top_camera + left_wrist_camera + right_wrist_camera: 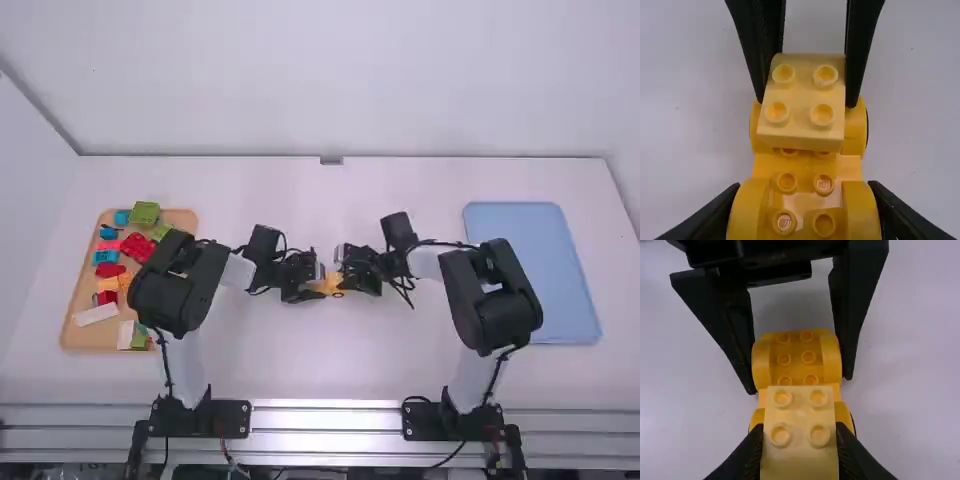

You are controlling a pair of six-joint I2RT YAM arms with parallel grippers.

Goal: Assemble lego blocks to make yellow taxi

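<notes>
Near the table's middle, my left gripper (312,290) and my right gripper (352,280) meet at the yellow car base (330,284). In the left wrist view my left gripper (802,212) is shut on the wheeled car base (803,167) by its near end. My right gripper (800,447) is shut on a pale yellow block (800,460) with studs on top. That block (802,117) sits over the far end of the base, between the wheels, slightly askew; whether it is pressed onto the studs I cannot tell.
A wooden tray (82,338) with several coloured blocks stands at the left, beside the left arm. A blue tray (530,270) lies at the right, partly behind the right arm. White walls edge the table at the back and left.
</notes>
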